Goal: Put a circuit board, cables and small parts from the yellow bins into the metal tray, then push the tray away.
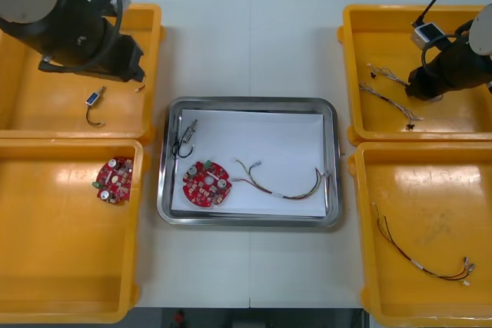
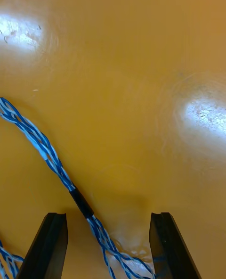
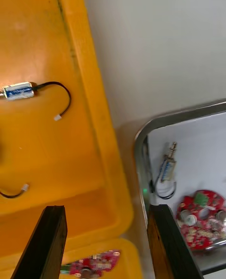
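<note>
Blue-white cable (image 2: 56, 168) between spread right fingers (image 2: 47, 246) | left fingers (image 3: 47, 246) over far-left bin (image 1: 46, 97)

Quick count: four yellow bins (image 1: 77, 282), one metal tray (image 1: 250, 102), two circuit boards (image 1: 205, 184), three small metal parts (image 1: 94, 98), two red-and-yellow cables (image 1: 292, 195), two blue-and-white cables (image 2: 47, 154).

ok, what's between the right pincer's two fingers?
The twisted blue and white cable, lying on the yellow bin floor, passes between the black fingers of the open right pincer; the right wrist view shows it.
</note>
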Motion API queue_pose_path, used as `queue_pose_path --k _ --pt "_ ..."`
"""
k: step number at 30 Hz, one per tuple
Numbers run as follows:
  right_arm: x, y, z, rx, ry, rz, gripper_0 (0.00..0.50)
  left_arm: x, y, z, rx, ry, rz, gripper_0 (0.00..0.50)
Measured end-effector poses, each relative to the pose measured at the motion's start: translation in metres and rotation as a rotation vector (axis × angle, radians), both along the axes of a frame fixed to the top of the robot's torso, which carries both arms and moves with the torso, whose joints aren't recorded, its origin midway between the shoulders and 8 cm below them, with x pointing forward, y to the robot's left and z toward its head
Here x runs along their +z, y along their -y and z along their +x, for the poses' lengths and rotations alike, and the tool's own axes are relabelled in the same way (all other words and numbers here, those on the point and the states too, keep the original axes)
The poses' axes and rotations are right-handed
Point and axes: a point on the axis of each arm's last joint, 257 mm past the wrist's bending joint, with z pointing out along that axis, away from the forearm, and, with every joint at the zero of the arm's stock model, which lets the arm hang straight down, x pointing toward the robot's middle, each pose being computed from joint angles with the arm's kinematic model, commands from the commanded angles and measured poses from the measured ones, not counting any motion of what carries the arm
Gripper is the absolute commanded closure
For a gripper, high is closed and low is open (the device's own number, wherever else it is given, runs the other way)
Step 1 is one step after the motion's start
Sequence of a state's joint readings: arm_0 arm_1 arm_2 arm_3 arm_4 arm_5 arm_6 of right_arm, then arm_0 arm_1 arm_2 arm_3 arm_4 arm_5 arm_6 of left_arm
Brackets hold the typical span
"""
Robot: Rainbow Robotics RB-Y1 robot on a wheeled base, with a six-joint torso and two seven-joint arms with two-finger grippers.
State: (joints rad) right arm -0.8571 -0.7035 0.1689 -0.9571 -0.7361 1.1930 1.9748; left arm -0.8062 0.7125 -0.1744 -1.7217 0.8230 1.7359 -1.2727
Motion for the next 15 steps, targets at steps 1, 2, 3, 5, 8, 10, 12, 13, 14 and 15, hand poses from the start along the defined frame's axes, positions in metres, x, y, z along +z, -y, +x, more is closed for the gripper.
queue_pose_path --k 1,2,3,5,8,10,12,13,14,15 --pt "-0.001 0.000 0.000 -0.001 0.000 0.002 0.000 -0.001 -0.006 0.002 -0.027 0.002 0.023 0.000" --pt "-0.002 -0.001 0.001 -0.001 0.001 0.004 0.000 -0.002 -0.013 0.005 -0.052 0.004 0.049 0.000" --pt "-0.002 -0.002 0.001 0.000 0.001 0.006 0.000 -0.003 -0.019 0.007 -0.065 0.005 0.067 0.000" --pt "-0.004 -0.004 0.001 0.001 -0.002 0.010 0.000 -0.005 -0.035 0.012 -0.075 0.001 0.098 0.000" --pt "-0.008 -0.006 0.000 0.000 -0.009 0.015 0.000 -0.010 -0.052 0.017 -0.043 -0.017 0.103 0.000" --pt "-0.009 -0.007 0.000 0.000 -0.011 0.018 0.000 -0.013 -0.062 0.021 -0.011 -0.027 0.100 0.000" --pt "-0.009 -0.007 0.000 -0.001 -0.011 0.020 0.000 -0.014 -0.070 0.026 0.015 -0.031 0.100 0.000" --pt "-0.010 -0.007 0.000 -0.003 -0.012 0.022 0.000 -0.015 -0.073 0.028 0.026 -0.034 0.099 0.000" --pt "-0.010 -0.007 0.000 -0.005 -0.013 0.025 0.000 -0.016 -0.076 0.031 0.034 -0.035 0.098 0.000" --pt "-0.011 -0.007 0.001 -0.008 -0.012 0.029 0.000 -0.016 -0.079 0.033 0.041 -0.035 0.098 0.000"
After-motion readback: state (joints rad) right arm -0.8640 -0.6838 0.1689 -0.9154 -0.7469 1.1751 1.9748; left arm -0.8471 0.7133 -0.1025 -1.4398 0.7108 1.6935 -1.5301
